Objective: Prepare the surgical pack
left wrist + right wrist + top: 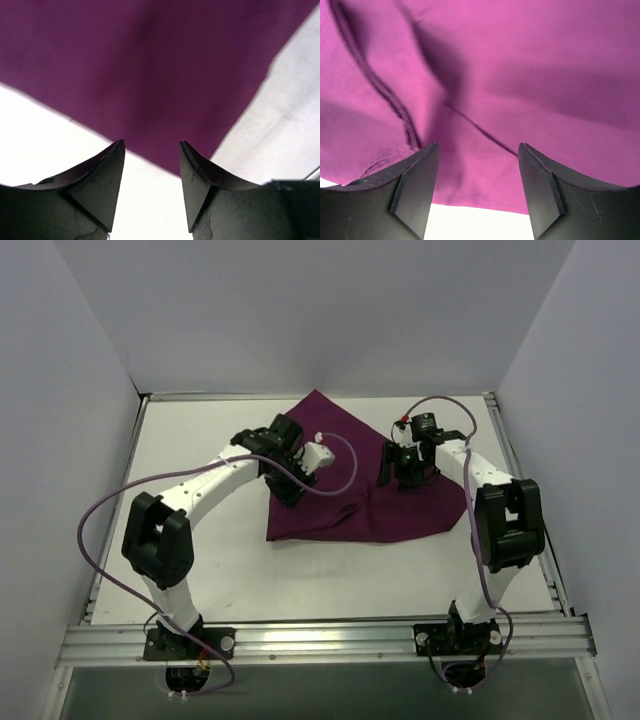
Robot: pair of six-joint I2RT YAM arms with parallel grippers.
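Purple cloth (370, 495) lay rumpled mid-worktop (200, 430), left fingers (285, 485) at its left edge, right fingers (392, 465) over its right part. Left wrist: fingers stood apart, empty, above the cloth's edge. Right wrist: fingers stood apart, empty, over creases.

We can read no text, label, brand, number or sign in any of the three views.
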